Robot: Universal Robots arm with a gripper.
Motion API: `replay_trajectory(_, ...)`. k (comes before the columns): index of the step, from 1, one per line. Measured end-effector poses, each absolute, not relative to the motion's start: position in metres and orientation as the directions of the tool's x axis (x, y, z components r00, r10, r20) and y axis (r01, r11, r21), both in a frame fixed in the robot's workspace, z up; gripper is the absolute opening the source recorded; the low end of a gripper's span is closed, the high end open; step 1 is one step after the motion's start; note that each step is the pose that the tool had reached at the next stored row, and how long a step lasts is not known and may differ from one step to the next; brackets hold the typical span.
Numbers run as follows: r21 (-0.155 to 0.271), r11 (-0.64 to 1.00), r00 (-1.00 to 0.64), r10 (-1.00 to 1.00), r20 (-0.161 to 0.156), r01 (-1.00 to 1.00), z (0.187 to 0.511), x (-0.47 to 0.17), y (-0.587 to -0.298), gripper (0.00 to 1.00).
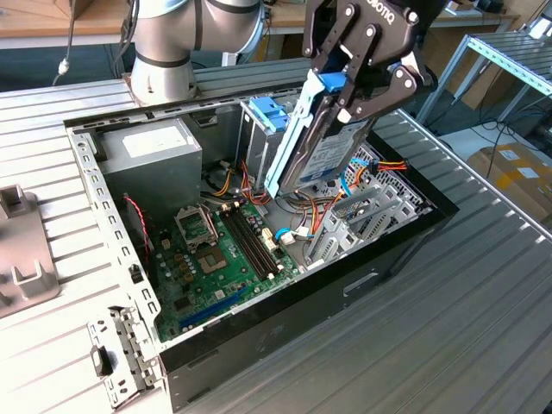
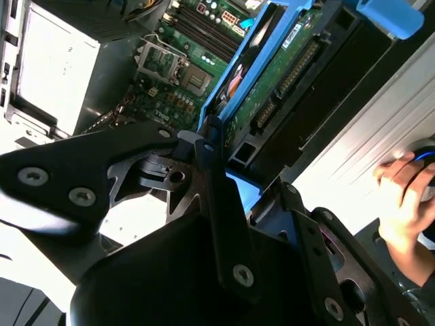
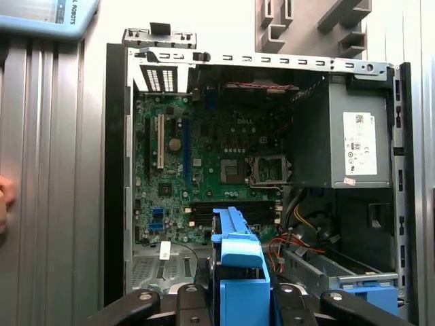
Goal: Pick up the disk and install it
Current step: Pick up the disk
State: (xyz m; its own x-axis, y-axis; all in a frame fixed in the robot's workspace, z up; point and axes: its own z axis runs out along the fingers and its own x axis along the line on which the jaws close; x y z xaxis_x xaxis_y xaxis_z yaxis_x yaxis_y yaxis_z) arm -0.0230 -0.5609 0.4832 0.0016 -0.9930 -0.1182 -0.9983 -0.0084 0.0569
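Blue-railed disk [image 1: 317,159] hangs tilted over the open case [image 1: 86,172], clamped in the hand [image 1: 355,93]. Its lower corner could snag the cables [image 1: 323,211] beneath.

The disk [image 1: 326,159] has glossy blue plastic rails; the table [image 1: 483,328], ribbed matt metal.

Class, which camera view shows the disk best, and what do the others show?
The exterior view: the disk shows nearly whole, tilted in the gripper over the case. The second wrist view shows its circuit-board side; the first wrist view, its blue end.
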Motion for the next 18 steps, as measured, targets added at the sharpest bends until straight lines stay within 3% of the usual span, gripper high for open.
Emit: replay_trajectory(18,0.059,-0.008,0.001,-0.993,-0.118,-0.998,0.479,0.004,-0.582,0.37)
